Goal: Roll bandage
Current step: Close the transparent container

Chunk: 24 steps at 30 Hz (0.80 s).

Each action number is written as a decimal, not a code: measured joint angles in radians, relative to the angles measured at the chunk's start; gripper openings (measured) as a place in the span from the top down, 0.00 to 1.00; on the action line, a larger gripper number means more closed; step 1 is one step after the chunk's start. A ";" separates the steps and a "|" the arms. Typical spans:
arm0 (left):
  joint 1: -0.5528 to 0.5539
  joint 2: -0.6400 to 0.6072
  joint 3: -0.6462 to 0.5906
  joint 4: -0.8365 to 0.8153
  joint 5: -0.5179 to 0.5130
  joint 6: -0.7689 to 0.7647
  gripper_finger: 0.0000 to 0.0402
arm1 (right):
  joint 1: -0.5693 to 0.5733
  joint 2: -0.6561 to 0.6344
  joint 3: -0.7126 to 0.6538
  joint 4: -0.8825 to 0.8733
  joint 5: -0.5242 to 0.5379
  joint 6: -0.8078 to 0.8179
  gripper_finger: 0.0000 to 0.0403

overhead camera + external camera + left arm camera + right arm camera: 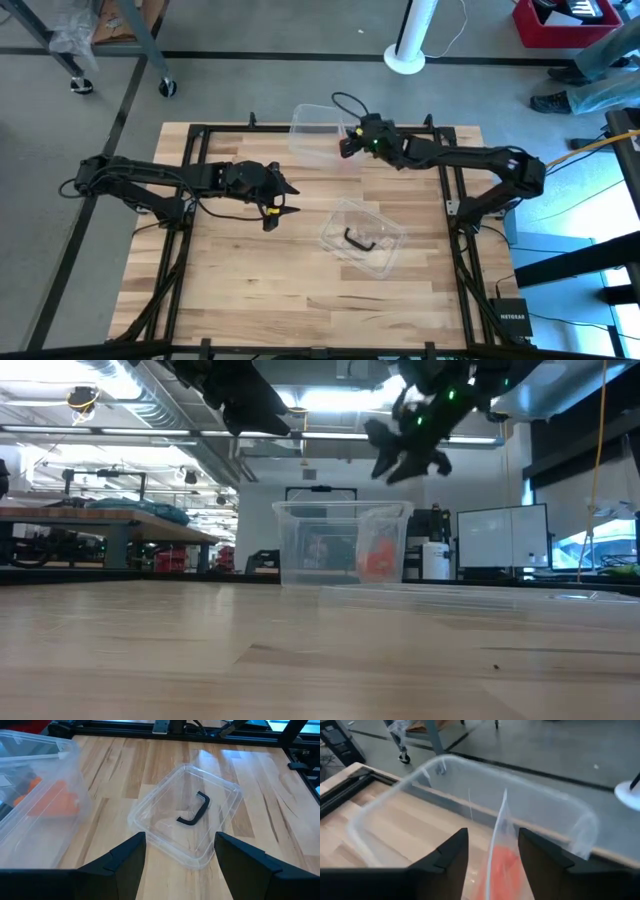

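While the right hand (347, 146) hangs over the clear plastic box (318, 131) at the bench's (240, 290) far edge, its fingers sit spread either side of a clear plastic bag (501, 827) standing up inside the box, w/ the orange bandage (503, 864) in the bag's lower part. Nothing is pinched now, by the look of it. Judged step: let go of the bag, and so the bandage, in the box. To do it well, the hand should open clear of the bag, then lift away without it so the thin film doesn't snag on the fingers or drag the light box along. Low view shows the bandage (377, 563) as an orange lump low in the box (340, 545). Nearer bench centre lies the box's clear lid (362, 238), apparently underside up, w/ its dark handle (357, 240) and nothing else in it. Left hand (285, 200) waits beside it, fingers apart and empty.
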<state>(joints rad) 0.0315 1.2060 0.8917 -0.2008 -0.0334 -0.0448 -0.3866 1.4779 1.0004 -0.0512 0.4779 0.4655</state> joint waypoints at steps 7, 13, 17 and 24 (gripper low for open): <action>0.000 0.000 0.000 -0.001 0.000 -0.006 0.43 | 0.007 -0.074 0.105 -0.150 -0.166 -0.099 0.55; -0.004 0.000 0.000 -0.068 0.000 -0.057 0.43 | 0.156 -0.155 0.114 -0.441 -0.370 -0.156 0.55; -0.006 0.014 0.000 -0.106 0.000 -0.056 0.43 | 0.356 -0.198 0.114 -0.673 -0.376 -0.115 0.55; -0.005 0.089 0.000 -0.073 0.000 -0.049 0.43 | 0.665 -0.168 0.076 -0.723 -0.350 -0.014 0.55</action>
<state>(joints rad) 0.0269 1.2955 0.8913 -0.2741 -0.0331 -0.0936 0.2780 1.3100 1.0768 -0.7741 0.1277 0.4515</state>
